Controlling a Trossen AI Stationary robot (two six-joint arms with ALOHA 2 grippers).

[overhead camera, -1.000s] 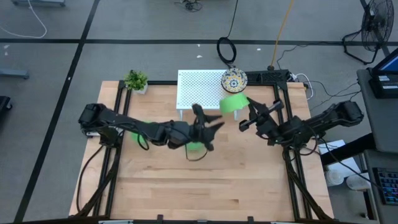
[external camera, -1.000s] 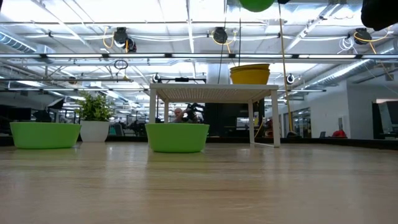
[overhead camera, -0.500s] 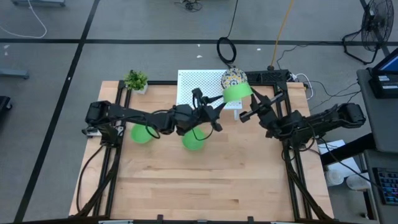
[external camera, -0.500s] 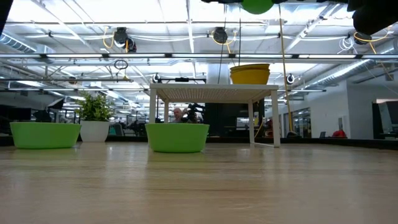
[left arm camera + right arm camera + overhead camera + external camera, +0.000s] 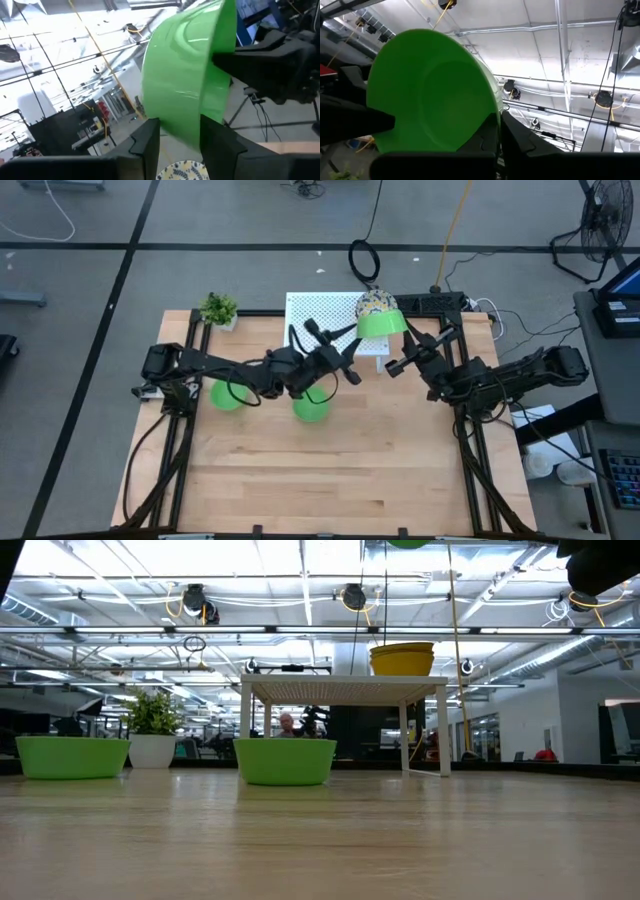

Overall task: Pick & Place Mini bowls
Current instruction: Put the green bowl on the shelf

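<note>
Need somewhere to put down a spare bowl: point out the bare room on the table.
Free: the near half of the table, below both arms. Also the far-left strip between the potted plant and the white rack. Crowded: the middle, with two green bowls under the left arm, and the rack's right end.

One bright green mini bowl (image 5: pixel 380 324) hangs tilted in the air above the white rack's right end, its rim pinched, just over a yellow floral-patterned bowl (image 5: pixel 373 303) sitting upright on that rack. Two more green bowls (image 5: pixel 227 394) (image 5: pixel 311 409) rest upright on the bench, left of centre and near its middle.
</note>
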